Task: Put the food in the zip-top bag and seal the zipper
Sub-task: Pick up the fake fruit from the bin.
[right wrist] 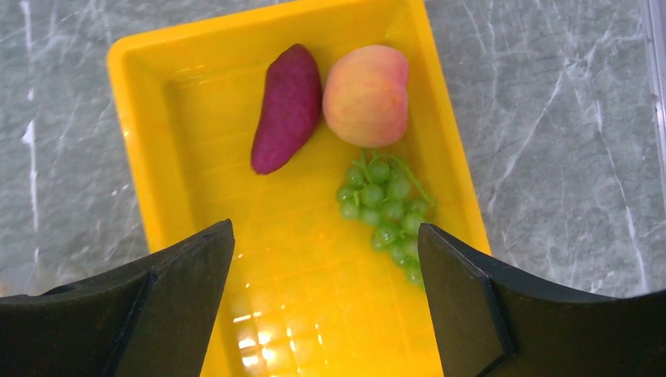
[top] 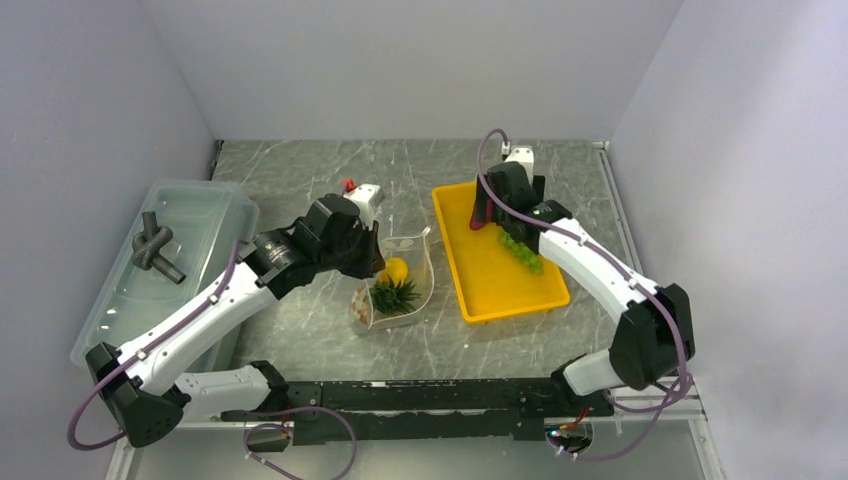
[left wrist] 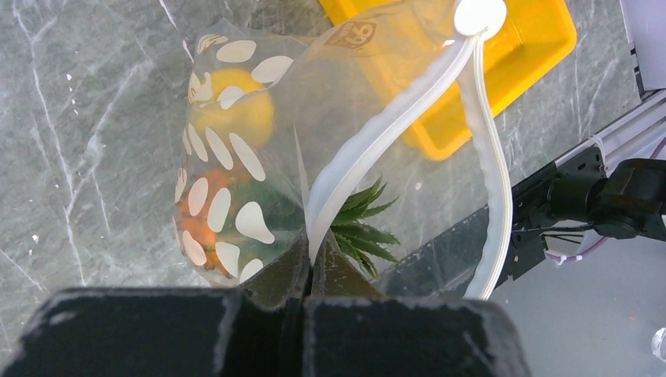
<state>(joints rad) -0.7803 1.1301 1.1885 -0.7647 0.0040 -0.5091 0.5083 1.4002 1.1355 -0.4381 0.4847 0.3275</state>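
While the left jaws clamp the zipper [left wrist: 377,141] of the zip-top bag [left wrist: 330,94], pineapple [left wrist: 361,228] inside just beyond them, the right jaws gape above the tray [right wrist: 196,157], where peach [right wrist: 366,94], grapes [right wrist: 381,208] and purple piece [right wrist: 287,106] lie unbagged; sealing is not yet done.

arms [top: 190,335]: white shells, black joints | cables [top: 70,430]: purple (looped)

The zip-top bag [left wrist: 236,157] bears a small, unreadable brown logo [left wrist: 351,34].
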